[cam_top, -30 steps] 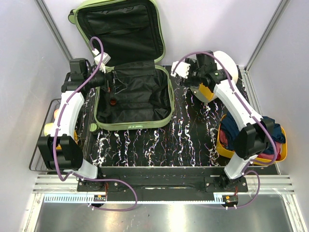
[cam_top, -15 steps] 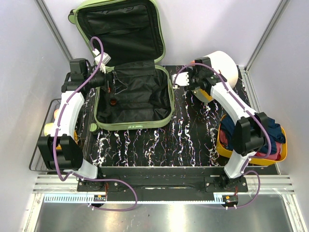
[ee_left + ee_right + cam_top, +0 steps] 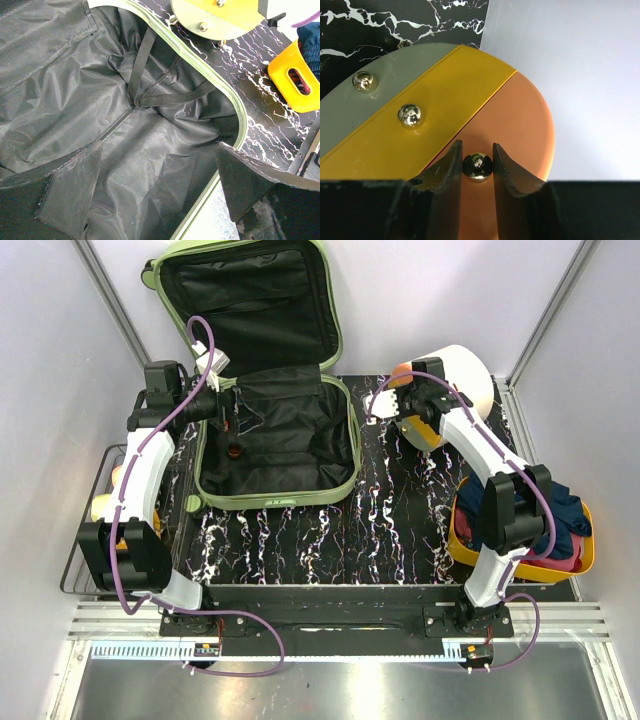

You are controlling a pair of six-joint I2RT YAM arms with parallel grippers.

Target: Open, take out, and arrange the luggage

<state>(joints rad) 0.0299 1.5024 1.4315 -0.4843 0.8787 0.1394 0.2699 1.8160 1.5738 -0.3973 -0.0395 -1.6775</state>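
The luggage (image 3: 275,445) lies open at the back left, its pale-green lid (image 3: 250,300) propped against the wall and its black lining (image 3: 100,100) bare. My left gripper (image 3: 228,410) hangs over the left edge of the luggage, open (image 3: 159,150) with nothing between its fingers. My right gripper (image 3: 408,400) is at the back right, against a round white drum (image 3: 462,375) whose face has grey, yellow and orange panels (image 3: 520,125). Its fingers (image 3: 476,145) are shut on a round metal knob (image 3: 478,166) on the orange panel.
A yellow-orange tray (image 3: 582,562) holding clothes sits at the right edge, also seen in the left wrist view as the tray (image 3: 300,85). A wire basket (image 3: 85,540) with a few items hangs off the table's left side. White walls enclose the back and sides.
My right gripper has turned and shifted slightly back toward the drum, and its fingers have narrowed onto the knob. The left arm and the luggage have not moved.
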